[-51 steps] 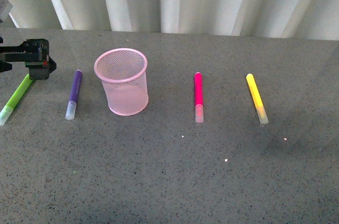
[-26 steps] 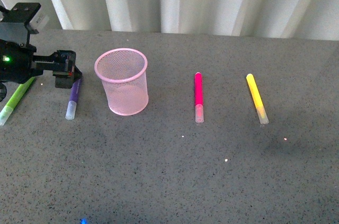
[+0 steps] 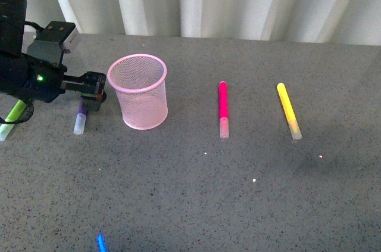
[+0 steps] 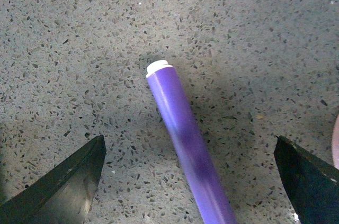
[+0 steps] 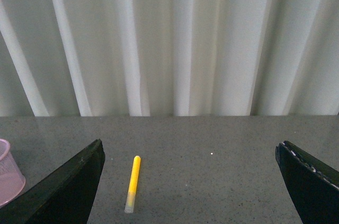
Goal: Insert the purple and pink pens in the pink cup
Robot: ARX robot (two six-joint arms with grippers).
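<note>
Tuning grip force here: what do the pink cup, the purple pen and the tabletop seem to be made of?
The pink cup: see-through lattice with a rolled rim, so likely painted metal wire mesh, matte. The purple pen: smooth plastic, a pale sheen streak along the barrel, white end plug. The tabletop: grey, dark-flecked, stone-like; stone or laminate, cannot tell.

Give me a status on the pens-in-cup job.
Done: nothing; the pink cup holds no pen. In hand: the left gripper hangs open astride the purple pen, which lies flat, not gripped. Left: grasp and insert it, then the pink pen lying right of the cup. The right gripper is open, empty.
</note>
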